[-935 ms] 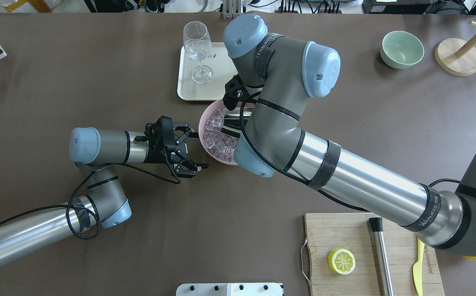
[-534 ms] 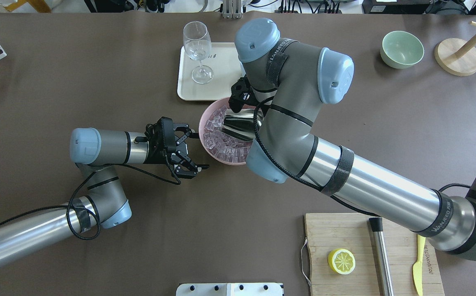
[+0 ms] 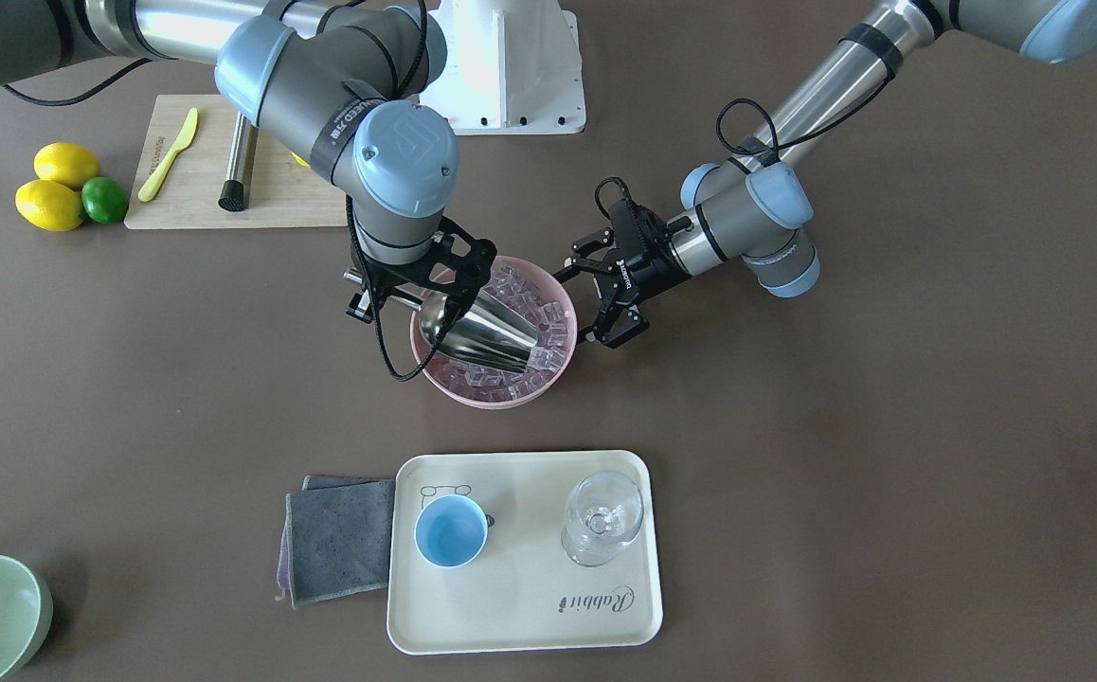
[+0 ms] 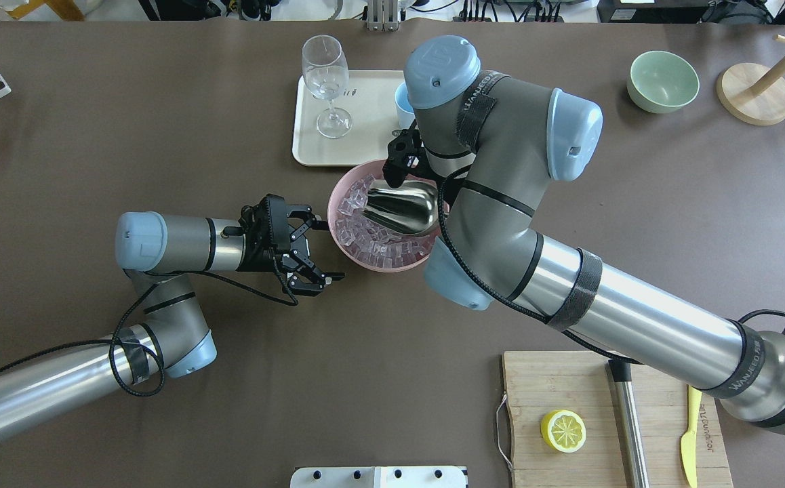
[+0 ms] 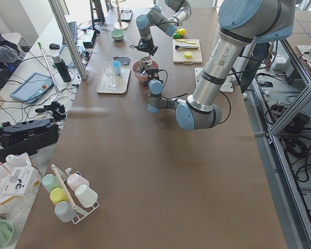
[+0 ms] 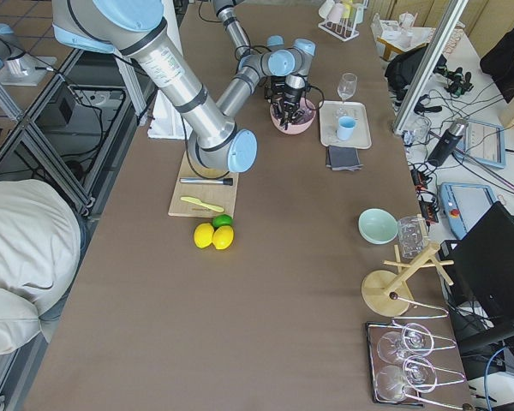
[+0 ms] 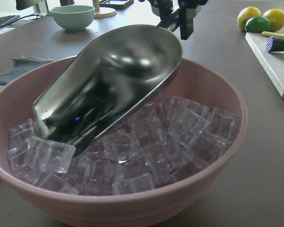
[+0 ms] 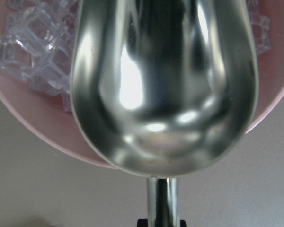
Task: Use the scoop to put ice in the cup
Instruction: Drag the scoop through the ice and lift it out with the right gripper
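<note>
We see the cream tray (image 3: 530,606) beyond the right gripper (image 3: 387,292), away from the robot, and the pink bowl (image 7: 146,208) under that gripper, just beside the wide-spread, empty left gripper (image 4: 328,247). The right gripper clamps the handle of the scoop (image 4: 399,207), whose long axis slants down from it toward the left gripper, mouth lowest. The cup (image 3: 451,530) stands upright on the tray, and the scoop's lip rests among the ice (image 7: 189,127) below the right gripper.

Polished steel scoop (image 7: 109,85), glassy ice (image 7: 189,127), matt bowl (image 7: 132,208)
</note>
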